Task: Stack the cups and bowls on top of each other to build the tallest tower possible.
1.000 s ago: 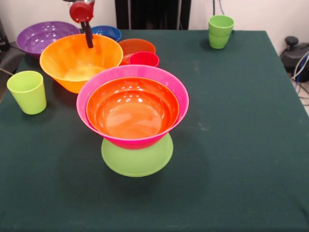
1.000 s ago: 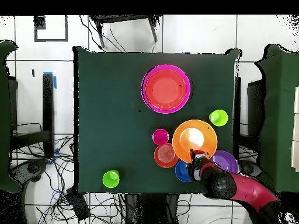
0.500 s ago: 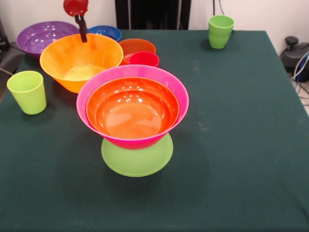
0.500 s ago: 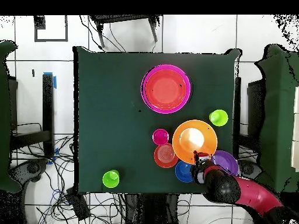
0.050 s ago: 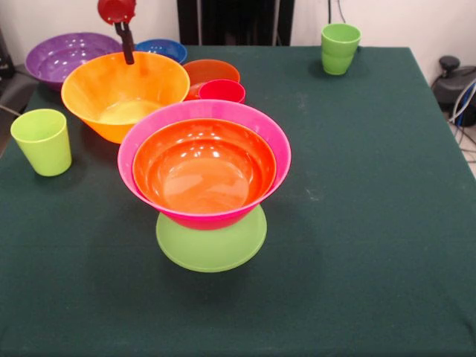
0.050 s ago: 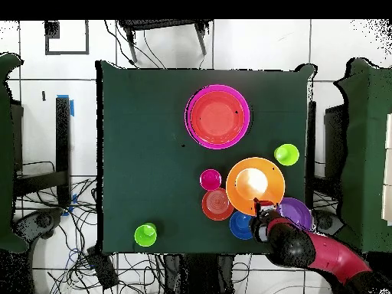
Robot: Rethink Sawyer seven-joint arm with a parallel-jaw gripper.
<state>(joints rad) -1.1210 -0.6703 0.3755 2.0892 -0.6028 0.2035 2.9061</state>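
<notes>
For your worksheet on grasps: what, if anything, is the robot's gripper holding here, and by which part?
Nothing. The gripper hangs over the far rim of the yellow-orange bowl, with no object in it.

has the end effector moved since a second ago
Yes. The end effector has risen and drawn back toward the yellow-orange bowl's far rim; earlier it hung lower, inside the bowl.
</notes>
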